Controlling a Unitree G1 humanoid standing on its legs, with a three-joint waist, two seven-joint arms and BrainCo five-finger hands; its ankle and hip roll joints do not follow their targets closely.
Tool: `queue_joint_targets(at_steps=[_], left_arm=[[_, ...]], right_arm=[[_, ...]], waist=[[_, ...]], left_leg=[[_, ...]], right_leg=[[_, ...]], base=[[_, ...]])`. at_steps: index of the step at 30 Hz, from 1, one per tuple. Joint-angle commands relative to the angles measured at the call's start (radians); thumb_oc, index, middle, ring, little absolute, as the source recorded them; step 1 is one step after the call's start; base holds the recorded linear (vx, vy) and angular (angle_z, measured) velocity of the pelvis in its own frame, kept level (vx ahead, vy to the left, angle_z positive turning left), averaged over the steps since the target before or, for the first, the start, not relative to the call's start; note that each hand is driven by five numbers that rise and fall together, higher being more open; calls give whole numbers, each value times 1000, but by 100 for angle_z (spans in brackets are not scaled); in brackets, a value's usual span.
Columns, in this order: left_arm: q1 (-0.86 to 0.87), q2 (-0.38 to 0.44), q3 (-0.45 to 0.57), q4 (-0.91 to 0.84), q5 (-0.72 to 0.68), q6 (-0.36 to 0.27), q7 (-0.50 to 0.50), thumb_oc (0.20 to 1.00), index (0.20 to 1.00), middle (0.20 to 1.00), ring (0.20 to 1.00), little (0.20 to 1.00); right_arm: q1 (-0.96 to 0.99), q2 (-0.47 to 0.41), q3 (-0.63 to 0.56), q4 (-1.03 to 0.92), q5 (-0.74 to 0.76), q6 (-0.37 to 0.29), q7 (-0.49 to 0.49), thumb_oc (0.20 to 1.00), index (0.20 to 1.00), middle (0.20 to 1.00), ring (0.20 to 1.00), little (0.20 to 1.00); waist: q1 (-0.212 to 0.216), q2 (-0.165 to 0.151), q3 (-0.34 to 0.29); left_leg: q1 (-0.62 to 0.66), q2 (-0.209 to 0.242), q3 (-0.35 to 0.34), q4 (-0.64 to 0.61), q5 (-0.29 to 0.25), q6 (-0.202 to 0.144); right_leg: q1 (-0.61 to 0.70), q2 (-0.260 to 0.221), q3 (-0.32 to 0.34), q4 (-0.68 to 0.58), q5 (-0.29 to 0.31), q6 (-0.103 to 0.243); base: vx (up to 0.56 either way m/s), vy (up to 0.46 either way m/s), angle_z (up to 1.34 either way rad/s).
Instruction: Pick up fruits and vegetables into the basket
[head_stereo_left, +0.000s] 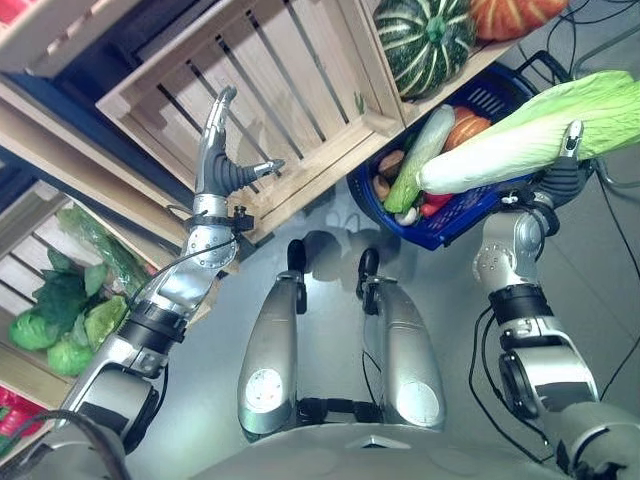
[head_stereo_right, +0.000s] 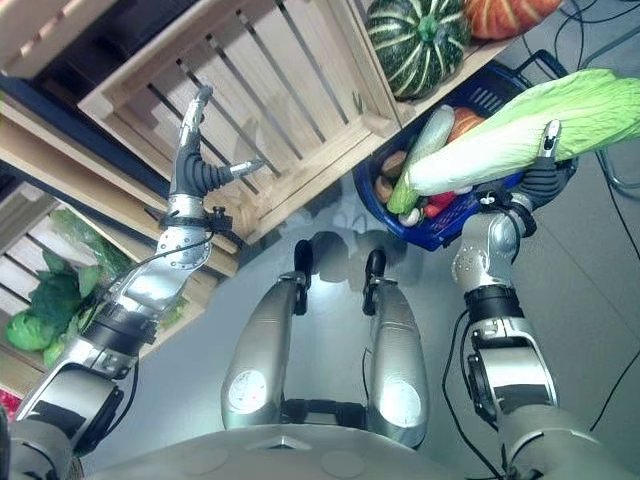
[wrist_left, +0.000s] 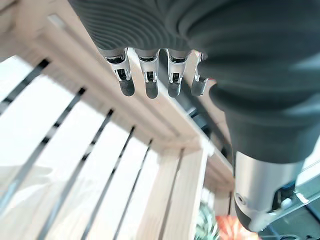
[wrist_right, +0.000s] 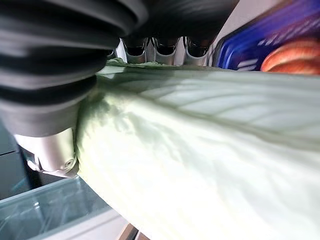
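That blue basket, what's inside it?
The blue basket holds a long green vegetable, something orange, brown and red pieces. The cabbage in the right hand covers the rest.

Left arm reaches up and forward, its robot hand (head_stereo_left: 218, 150) raised with fingers (wrist_left: 150, 82) straight in a row and thumb splayed sideways, holding nothing. Right arm is bent upward, wrist cocked, its robot hand (head_stereo_left: 560, 165) curled tight around its load.
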Motion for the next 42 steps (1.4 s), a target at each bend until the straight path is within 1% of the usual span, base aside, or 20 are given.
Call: queue_joint_targets(at_steps=[1, 7, 11, 12, 14, 15, 16, 17, 18, 19, 25, 26, 27, 28, 29, 31, 33, 36, 38, 42], left_arm=[[-34, -6, -16, -58, -1, -75, 17, 1000, 1000, 1000, 1000, 1000], [-72, -8, -42, -41, -17, -81, 18, 1000, 1000, 1000, 1000, 1000], [-104, -8, -57, -24, -32, -91, -3, 1000, 1000, 1000, 1000, 1000], [-107, -8, -57, -23, -33, -91, -3, 1000, 1000, 1000, 1000, 1000], [-114, -12, -59, -11, -42, -89, -14, 1000, 1000, 1000, 1000, 1000], [-115, -13, -60, -6, -44, -89, -20, 1000, 1000, 1000, 1000, 1000], [-115, -15, -62, -4, -44, -88, -19, 1000, 1000, 1000, 1000, 1000], [-115, -16, -62, -2, -52, -88, -18, 1000, 1000, 1000, 1000, 1000], [-112, -15, -61, 0, -54, -94, -19, 1000, 1000, 1000, 1000, 1000], [-111, -13, -63, 3, -48, -99, -17, 1000, 1000, 1000, 1000, 1000], [-97, -10, -67, 3, -75, -129, -24, 1000, 1000, 1000, 1000, 1000], [-83, -13, -67, 0, -74, -136, -23, 1000, 1000, 1000, 1000, 1000], [-74, -12, -64, -3, -78, -147, -25, 1000, 1000, 1000, 1000, 1000], [-75, -9, -61, -5, -85, -151, -27, 1000, 1000, 1000, 1000, 1000], [-67, -7, -58, -12, -96, -157, -34, 1000, 1000, 1000, 1000, 1000], [-50, -2, -53, -25, -82, -161, -42, 1000, 1000, 1000, 1000, 1000], [-30, 5, -54, -32, -77, -165, -44, 1000, 1000, 1000, 1000, 1000], [-17, 22, -51, -32, -82, -169, -54, 1000, 1000, 1000, 1000, 1000], [-10, 28, -44, -34, -90, -161, -74, 1000, 1000, 1000, 1000, 1000], [10, 27, -31, -21, -123, -159, -129, 1000, 1000, 1000, 1000, 1000]], right_arm=[[-54, -95, -14, -24, 48, -53, 59, 200, 200, 200, 200, 200], [-127, -131, 4, 1, 29, -13, 48, 200, 200, 200, 200, 200], [-191, -153, 14, 27, 56, 53, 98, 200, 200, 200, 200, 200], [-193, -155, 14, 28, 57, 54, 100, 200, 200, 200, 200, 200], [-209, -154, 20, 31, 73, 91, 132, 200, 200, 200, 200, 200], [-211, -153, 24, 35, 80, 104, 145, 225, 225, 225, 225, 225], [-214, -152, 27, 38, 88, 105, 149, 338, 338, 338, 338, 338], [-216, -148, 30, 43, 104, 111, 162, 595, 595, 595, 595, 595], [-215, -145, 29, 44, 112, 120, 178, 956, 956, 956, 956, 956], [-215, -144, 33, 45, 106, 131, 182, 1000, 1000, 1000, 1000, 1000], [-207, -137, 47, 60, 78, 153, 156, 1000, 1000, 1000, 1000, 1000], [-196, -134, 47, 66, 41, 156, 121, 1000, 1000, 1000, 1000, 1000], [-188, -139, 45, 71, -83, 163, 23, 1000, 1000, 1000, 1000, 1000], [-190, -143, 47, 70, -129, 173, -21, 1000, 1000, 1000, 1000, 1000], [-188, -156, 55, 87, -265, 213, -137, 1000, 1000, 1000, 1000, 1000], [-184, -174, 63, 101, -328, 233, -231, 1000, 1000, 1000, 1000, 1000], [-179, -182, 67, 115, -357, 254, -282, 1000, 1000, 1000, 1000, 1000], [-174, -184, 69, 138, -402, 295, -369, 1000, 1000, 1000, 1000, 1000], [-161, -173, 67, 143, -400, 304, -403, 1000, 1000, 1000, 1000, 1000], [-119, -140, 55, 129, -388, 299, -385, 1000, 1000, 1000, 1000, 1000]], waist=[[-5, 7, -29], [2, 19, -29], [5, 31, -29], [5, 31, -29], [6, 34, -29], [7, 35, -29], [7, 35, -29], [8, 37, -29], [9, 38, -29], [8, 39, -29], [11, 38, -29], [12, 36, -29], [12, 34, -29], [10, 32, -29], [11, 29, -29], [12, 25, -29], [15, 22, -29], [19, 15, -29], [22, 9, -29], [25, 3, -30]], left_leg=[[-109, -57, 52, 146, -107, 29], [-200, -65, 63, 213, -129, 45], [-274, -65, 71, 270, -149, 53], [-279, -65, 72, 273, -150, 53], [-301, -67, 75, 292, -157, 54], [-306, -68, 75, 296, -158, 55], [-310, -69, 74, 297, -159, 55], [-314, -71, 74, 297, -158, 55], [-317, -73, 73, 297, -157, 56], [-320, -74, 74, 298, -158, 57], [-310, -78, 74, 292, -161, 59], [-290, -79, 75, 288, -167, 58], [-273, -80, 75, 276, -166, 58], [-271, -80, 75, 266, -156, 58], [-247, -79, 76, 251, -154, 57], [-210, -80, 73, 224, -145, 55], [-153, -77, 69, 185, -142, 54], [-60, -78, 58, 97, -107, 47], [14, -81, 47, 28, -85, 43], [129, -87, 21, -83, -42, 37]], right_leg=[[2, -20, -27, -10, 31, 50], [-120, -34, -29, 91, 17, 54], [-208, -41, -29, 162, 5, 55], [-213, -42, -28, 166, 4, 55], [-242, -45, -27, 194, 0, 56], [-250, -46, -28, 201, -1, 57], [-254, -46, -27, 203, 0, 57], [-260, -45, -27, 205, 1, 58], [-265, -44, -26, 207, 2, 59], [-268, -43, -26, 207, 3, 59], [-261, -40, -26, 201, 5, 58], [-240, -37, -26, 193, 2, 61], [-221, -33, -26, 177, 6, 62], [-219, -32, -28, 166, 15, 61], [-191, -28, -29, 146, 19, 63], [-149, -24, -30, 111, 28, 65], [-91, -19, -28, 69, 29, 66], [9, -9, -22, -30, 51, 67], [88, -2, -25, -105, 62, 68], [219, 7, -37, -234, 88, 65]], base=[[-39, -34, 6], [-25, -1, 6], [2, 3, 3], [5, 8, 3], [34, 0, 6], [41, -2, 5], [39, 3, 2], [33, 5, 2], [40, 9, 2], [33, 11, 1], [43, 6, 1], [72, 1, 2], [43, -3, 2], [0, 0, 0], [0, 0, 0], [22, -5, -1], [43, -11, -1], [36, -13, 0], [38, -34, 0], [32, -20, -2]])
